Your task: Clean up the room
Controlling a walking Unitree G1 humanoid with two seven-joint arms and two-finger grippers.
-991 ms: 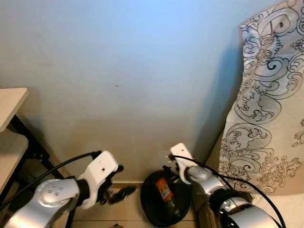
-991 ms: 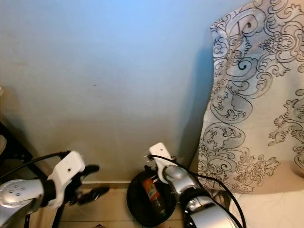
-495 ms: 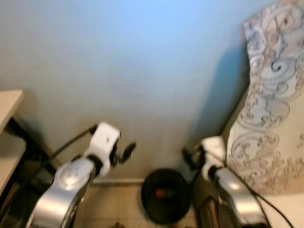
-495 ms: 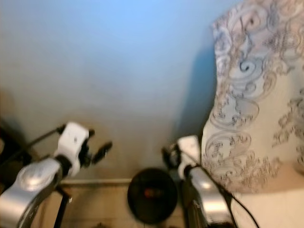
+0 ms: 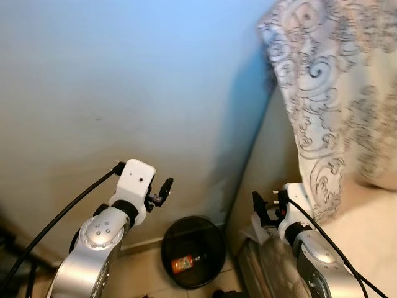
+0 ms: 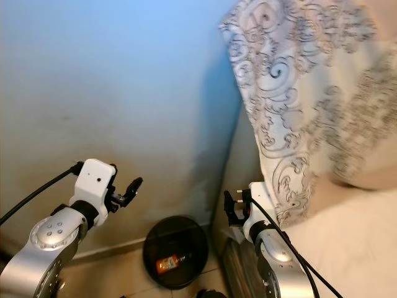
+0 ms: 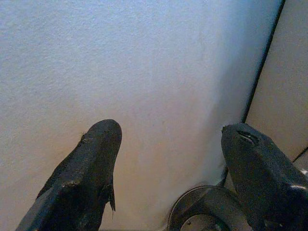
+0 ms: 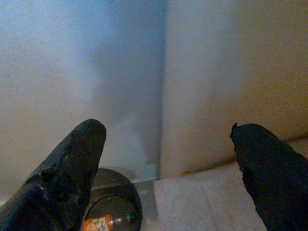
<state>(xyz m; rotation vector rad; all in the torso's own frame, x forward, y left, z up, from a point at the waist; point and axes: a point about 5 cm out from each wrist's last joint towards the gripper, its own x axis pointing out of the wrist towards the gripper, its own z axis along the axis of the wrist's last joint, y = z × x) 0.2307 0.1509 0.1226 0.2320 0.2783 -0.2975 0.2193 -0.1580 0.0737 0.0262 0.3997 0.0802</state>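
Two end effectors spread, empty: left, right | bottle in bin

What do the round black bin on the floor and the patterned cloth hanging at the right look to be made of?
The round black bin looks like smooth plastic: its rim shows a dull sheen, though metal cannot be ruled out. The patterned cloth looks like thin woven fabric, pale with dark printed scrolls, hanging in soft folds.
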